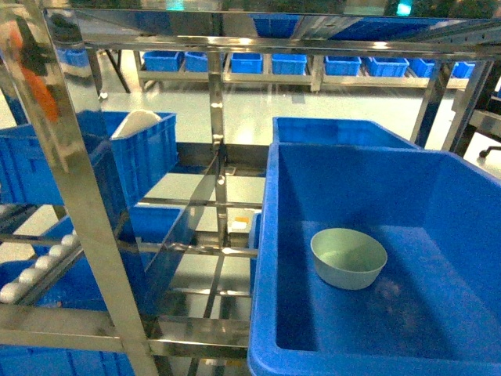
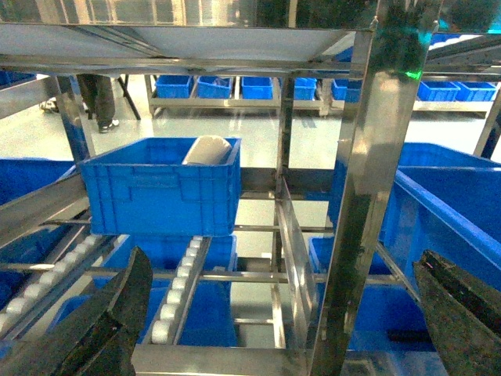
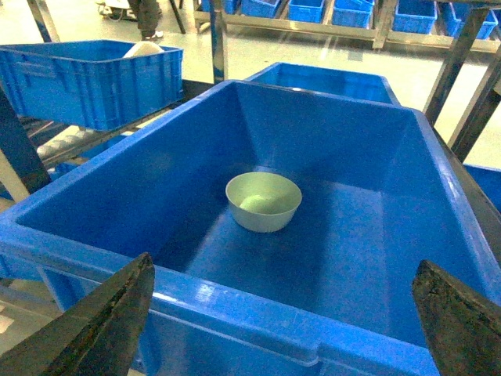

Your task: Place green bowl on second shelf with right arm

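On the far left of the head view stands a shiny steel rack post (image 1: pixel 82 196), with white rollers (image 1: pixel 39 266) of a conveyor shelf beside it. Behind it sits a small blue crate (image 1: pixel 145 149) holding a white domed object (image 1: pixel 137 123).

In the left wrist view the left gripper (image 2: pixel 286 317) has its jaws spread wide apart, one black finger (image 2: pixel 102 321) at the lower left corner and the other at the lower right. They hold nothing. The small crate (image 2: pixel 160 192) lies ahead of the jaws and toward their left side, well apart from them, and a steel upright (image 2: pixel 360 196) rises between the two fingers.

To the right, a large blue crate (image 1: pixel 274 235) fills the head view. The green bowl (image 1: pixel 348 258) sits upright on its floor, near the middle, touching no wall.

In the right wrist view the right gripper (image 3: pixel 286 313) also has its jaws wide apart and empty. The bowl (image 3: pixel 263 200) lies ahead of them, between the two fingers (image 3: pixel 109 321) but closer to the left one, well apart, inside the large crate (image 3: pixel 203 294), whose near rim runs just in front of the jaws.
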{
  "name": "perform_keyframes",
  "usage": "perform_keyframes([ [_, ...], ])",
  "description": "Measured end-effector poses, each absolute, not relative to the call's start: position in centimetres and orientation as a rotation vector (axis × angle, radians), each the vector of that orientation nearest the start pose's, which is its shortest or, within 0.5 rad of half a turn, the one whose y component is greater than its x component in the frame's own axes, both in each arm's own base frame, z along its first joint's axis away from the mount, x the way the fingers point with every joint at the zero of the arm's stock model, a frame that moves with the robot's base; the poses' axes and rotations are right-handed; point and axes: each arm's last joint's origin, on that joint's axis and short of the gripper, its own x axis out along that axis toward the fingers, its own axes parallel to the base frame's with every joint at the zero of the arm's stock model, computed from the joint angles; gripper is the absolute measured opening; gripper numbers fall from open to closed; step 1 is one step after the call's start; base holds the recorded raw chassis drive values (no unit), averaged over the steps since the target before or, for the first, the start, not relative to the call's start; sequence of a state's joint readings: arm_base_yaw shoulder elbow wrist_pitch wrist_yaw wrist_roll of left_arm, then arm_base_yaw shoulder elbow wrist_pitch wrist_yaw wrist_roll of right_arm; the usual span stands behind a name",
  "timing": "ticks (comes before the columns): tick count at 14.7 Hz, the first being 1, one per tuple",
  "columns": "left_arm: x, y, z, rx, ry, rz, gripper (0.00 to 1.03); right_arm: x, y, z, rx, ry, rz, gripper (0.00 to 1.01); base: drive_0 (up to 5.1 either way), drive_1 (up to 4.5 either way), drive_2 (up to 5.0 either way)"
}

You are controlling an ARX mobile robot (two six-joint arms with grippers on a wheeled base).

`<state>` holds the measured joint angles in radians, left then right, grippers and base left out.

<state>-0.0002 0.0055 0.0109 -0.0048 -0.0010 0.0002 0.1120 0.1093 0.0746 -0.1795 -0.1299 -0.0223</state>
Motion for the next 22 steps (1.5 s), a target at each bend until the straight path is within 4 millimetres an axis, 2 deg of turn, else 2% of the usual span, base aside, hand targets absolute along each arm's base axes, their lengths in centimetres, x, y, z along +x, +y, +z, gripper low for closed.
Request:
perform_keyframes([
  [1, 9.7, 0.0, 16.6, 0.000, 0.000, 0.001, 0.98, 9.8, 1.5, 16.3, -0.021, 0.212, 0.241, 0.98, 0.0, 0.00, 0.0],
  [2, 9.7, 0.0, 16.6, 0.001, -0.001, 0.000, 0.98, 9.9, 1.6, 16.4, -0.023, 0.086, 0.162, 0.90, 0.0, 0.00, 0.0],
  [3, 9.7, 0.0, 16.6, 0.000, 0.001, 0.002, 0.98, 9.6, 1.4, 16.8, -0.014, -0.009, 0.076, 0.77, 0.0, 0.00, 0.0],
  [4, 9.7, 0.0, 16.6, 0.000, -0.001, 0.002, 0.98, 9.6, 0.8, 17.1, -0.011, -0.025, 0.016, 0.65, 0.0, 0.00, 0.0],
  [5, 9.7, 0.0, 16.6, 0.000, -0.002, 0.000, 0.98, 9.7, -0.1, 16.6, -0.013, 0.012, -0.024, 0.52, 0.0, 0.00, 0.0],
  [9, 9.7, 0.0, 16.6, 0.000, 0.000, 0.001, 0.98, 9.7, 0.0, 16.7, -0.012, -0.003, 0.001, 0.01, 0.0, 0.00, 0.0],
  [12, 9.7, 0.0, 16.6, 0.000, -0.001, 0.001, 0.98, 9.7, 0.0, 16.7, -0.010, -0.004, 0.000, 0.02, 0.0, 0.00, 0.0],
  [13, 9.7, 0.0, 16.6, 0.000, -0.001, 0.001, 0.98, 9.7, 0.0, 16.7, -0.010, -0.004, 0.000, 0.08, 0.0, 0.00, 0.0],
  [16, 9.7, 0.0, 16.6, 0.000, -0.001, 0.001, 0.98, 9.7, 0.0, 16.7, -0.010, -0.004, 0.000, 0.46, 0.0, 0.00, 0.0],
  [18, 9.7, 0.0, 16.6, 0.000, -0.001, 0.001, 0.98, 9.7, 0.0, 16.7, -0.010, -0.004, 0.000, 0.79, 0.0, 0.00, 0.0],
  [19, 9.7, 0.0, 16.6, 0.000, -0.001, 0.001, 0.98, 9.7, 0.0, 16.7, -0.010, -0.004, 0.000, 0.92, 0.0, 0.00, 0.0],
  [20, 9.7, 0.0, 16.6, 0.000, -0.001, 0.001, 0.98, 9.7, 0.0, 16.7, -0.010, -0.004, 0.000, 0.98, 0.0, 0.00, 0.0],
  [22, 9.7, 0.0, 16.6, 0.000, -0.001, 0.001, 0.98, 9.7, 0.0, 16.7, -0.010, -0.004, 0.000, 0.98, 0.0, 0.00, 0.0],
])
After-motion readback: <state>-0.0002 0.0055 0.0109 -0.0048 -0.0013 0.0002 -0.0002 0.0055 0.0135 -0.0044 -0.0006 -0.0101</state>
